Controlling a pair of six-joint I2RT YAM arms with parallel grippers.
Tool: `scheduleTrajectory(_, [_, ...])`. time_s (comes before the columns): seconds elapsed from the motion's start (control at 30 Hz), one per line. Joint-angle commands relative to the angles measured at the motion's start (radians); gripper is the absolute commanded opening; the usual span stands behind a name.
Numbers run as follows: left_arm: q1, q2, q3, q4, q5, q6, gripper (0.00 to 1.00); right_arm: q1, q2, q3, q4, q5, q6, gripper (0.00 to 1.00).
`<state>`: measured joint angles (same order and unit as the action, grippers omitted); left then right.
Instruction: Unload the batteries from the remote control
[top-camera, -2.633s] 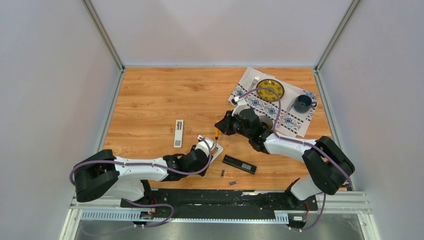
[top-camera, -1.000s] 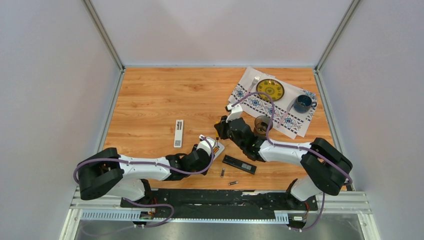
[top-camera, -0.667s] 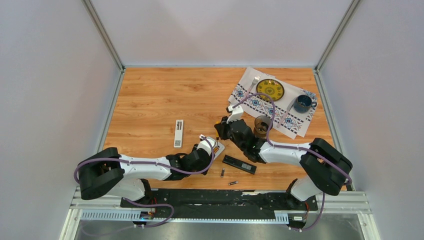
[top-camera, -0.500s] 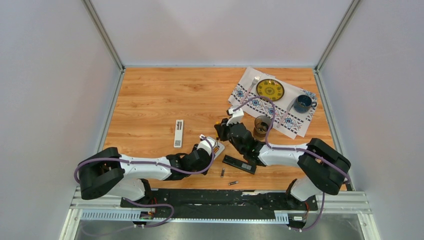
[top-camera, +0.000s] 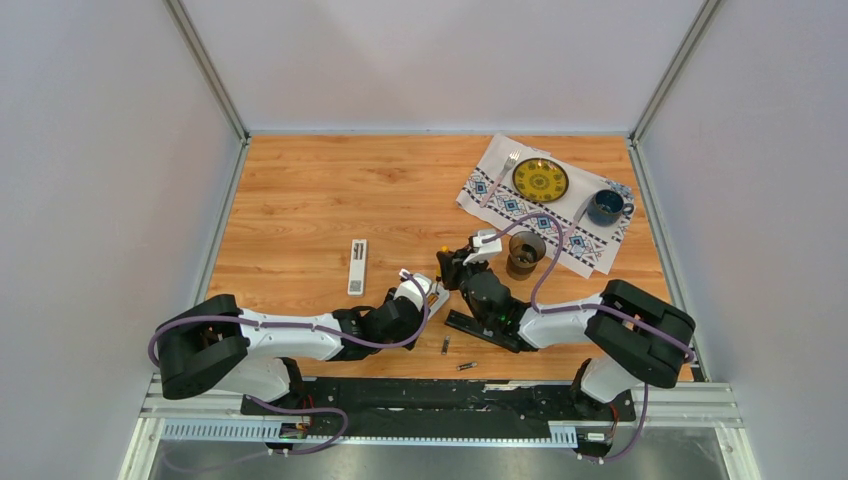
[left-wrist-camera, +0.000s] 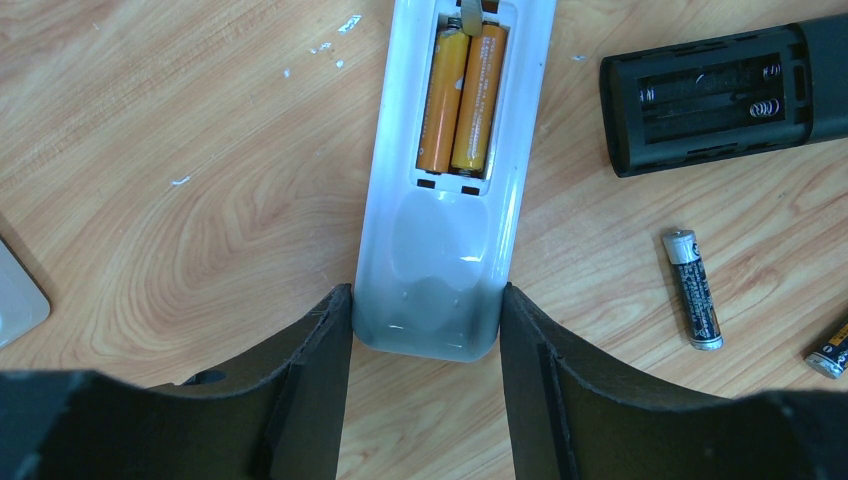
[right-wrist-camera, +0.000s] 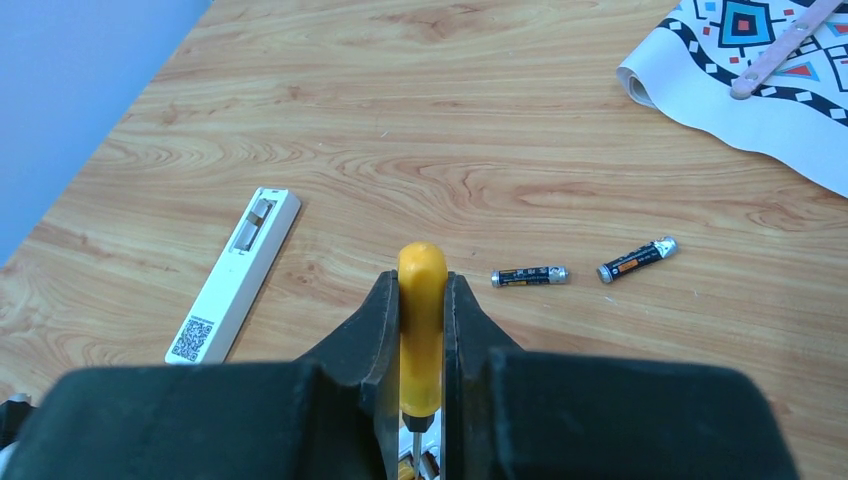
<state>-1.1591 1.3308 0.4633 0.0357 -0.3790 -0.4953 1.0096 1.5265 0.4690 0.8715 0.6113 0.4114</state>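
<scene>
At the near middle of the counter (top-camera: 300, 200), the left hand (left-wrist-camera: 427, 345) is clamping the near end of the white remote (left-wrist-camera: 440, 230). Its fingers (left-wrist-camera: 310, 400) are pressing on both long sides, jaws roughly half spread. The remote is lying flat, back up, cover off. Two golden-orange batteries (left-wrist-camera: 462, 98) are sitting side by side in its bay. A silvery tip (left-wrist-camera: 470, 15) is poking into the far end of that bay, right at the batteries' ends; actual contact is hard to tell.

The right hand (right-wrist-camera: 421, 290) is gripping the yellow-handled screwdriver (right-wrist-camera: 421, 330) around the handle, jaws nearly closed, shaft pointing down. In the top view it is hanging over the far end of the white remote, just beyond the left hand.

The black remote (left-wrist-camera: 720, 95) is lying just right of the white one, bay open and empty, springs showing. Two dark batteries (left-wrist-camera: 692, 290) are lying loose on the counter near it, apart from each other. A white strip with a QR label (right-wrist-camera: 235, 275) is lying well left of the hands.

A patterned placemat (top-camera: 495, 190) at the far right is carrying a yellow plate (top-camera: 540, 180) and a blue cup (top-camera: 606, 207); a brown glass (top-camera: 524, 250) is standing just off its near edge.
</scene>
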Motion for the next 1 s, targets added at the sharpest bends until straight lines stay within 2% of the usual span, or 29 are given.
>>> scheduleTrajectory(0.0, [-0.002,0.044,-0.032,-0.046,0.077,-0.032,0.16,0.007,0.024,-0.027,0.082,0.048,0.004,0.00])
scheduleTrajectory(0.4, [-0.004,0.053,-0.026,-0.048,0.078,-0.031,0.13,0.015,0.069,-0.015,0.072,-0.021,0.017,0.00])
scheduleTrajectory(0.63, [-0.004,0.053,-0.028,-0.049,0.077,-0.032,0.01,0.035,0.090,-0.017,0.035,-0.083,0.082,0.00])
scheduleTrajectory(0.97, [-0.002,0.070,-0.026,-0.045,0.075,-0.035,0.00,0.009,0.047,-0.041,0.027,-0.226,0.219,0.00])
